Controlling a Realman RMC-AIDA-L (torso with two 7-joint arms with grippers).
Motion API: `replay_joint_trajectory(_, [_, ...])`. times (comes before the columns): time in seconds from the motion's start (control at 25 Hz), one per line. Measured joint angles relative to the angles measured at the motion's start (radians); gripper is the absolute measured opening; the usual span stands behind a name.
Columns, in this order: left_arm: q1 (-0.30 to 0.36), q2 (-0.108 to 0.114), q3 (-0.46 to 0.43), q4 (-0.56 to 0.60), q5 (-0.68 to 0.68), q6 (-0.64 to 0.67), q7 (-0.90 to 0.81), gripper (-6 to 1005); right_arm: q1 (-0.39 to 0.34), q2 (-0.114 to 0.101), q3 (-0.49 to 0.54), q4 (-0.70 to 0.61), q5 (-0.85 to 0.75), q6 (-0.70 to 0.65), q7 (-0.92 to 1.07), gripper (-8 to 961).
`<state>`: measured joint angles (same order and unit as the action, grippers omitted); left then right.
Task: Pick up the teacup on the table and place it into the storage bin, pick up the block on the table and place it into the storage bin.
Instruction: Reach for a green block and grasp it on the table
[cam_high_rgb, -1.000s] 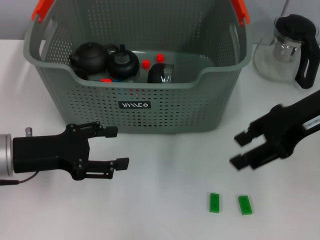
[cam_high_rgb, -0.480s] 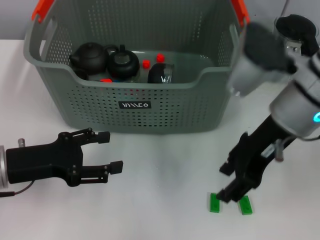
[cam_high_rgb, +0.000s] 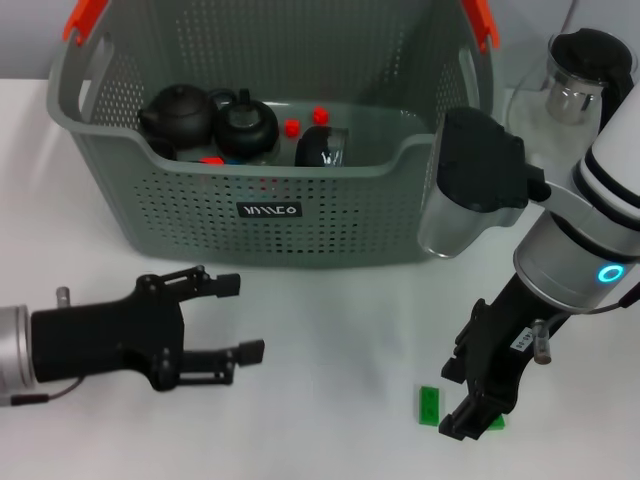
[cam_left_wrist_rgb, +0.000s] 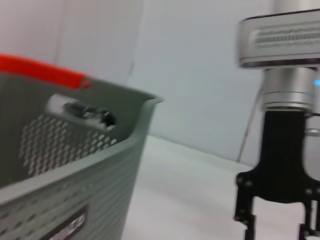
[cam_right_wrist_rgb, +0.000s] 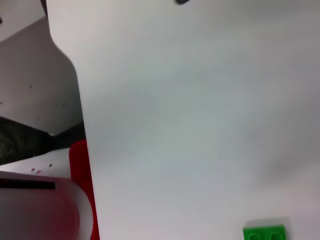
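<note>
The grey-green storage bin (cam_high_rgb: 330, 215) stands at the back centre, and its wall (cam_left_wrist_rgb: 75, 170) fills the near side of the left wrist view. Inside it a dark glass teacup (cam_high_rgb: 322, 147) lies next to two black teapots. Two green blocks lie at the front right. One block (cam_high_rgb: 428, 405) is in full view and also shows in the right wrist view (cam_right_wrist_rgb: 265, 233). The other block (cam_high_rgb: 497, 422) is mostly hidden under my right gripper (cam_high_rgb: 453, 400). That gripper is open, points down and hangs just over them; the left wrist view shows it too (cam_left_wrist_rgb: 275, 225). My left gripper (cam_high_rgb: 240, 318) is open at the front left, above the table.
A glass teapot (cam_high_rgb: 570, 105) with a black handle stands at the back right, behind my right arm. Small red pieces (cam_high_rgb: 292, 127) lie in the bin. The table's edge and a red object (cam_right_wrist_rgb: 80, 190) beyond it show in the right wrist view.
My right arm has swung down from beside the bin onto the green blocks and now covers most of the right one. My left gripper has shifted a little to the right.
</note>
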<state>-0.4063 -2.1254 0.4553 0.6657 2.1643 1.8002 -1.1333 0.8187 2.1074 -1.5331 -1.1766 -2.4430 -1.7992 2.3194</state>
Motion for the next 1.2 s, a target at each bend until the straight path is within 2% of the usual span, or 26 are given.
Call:
replay_joint_trajectory(0.24, [0.019, -0.022, 0.005, -0.037, 0.008, -0.010, 0.209, 864, -0.002, -0.001, -0.049, 0.004, -0.011, 0.013, 0.015, 610])
replay_joint_trajectory(1.2, [0.008, -0.033, -0.006, -0.063, -0.001, -0.105, 0.208, 860, 0.005, 0.000, -0.178, 0.040, -0.037, 0.141, 0.069, 603])
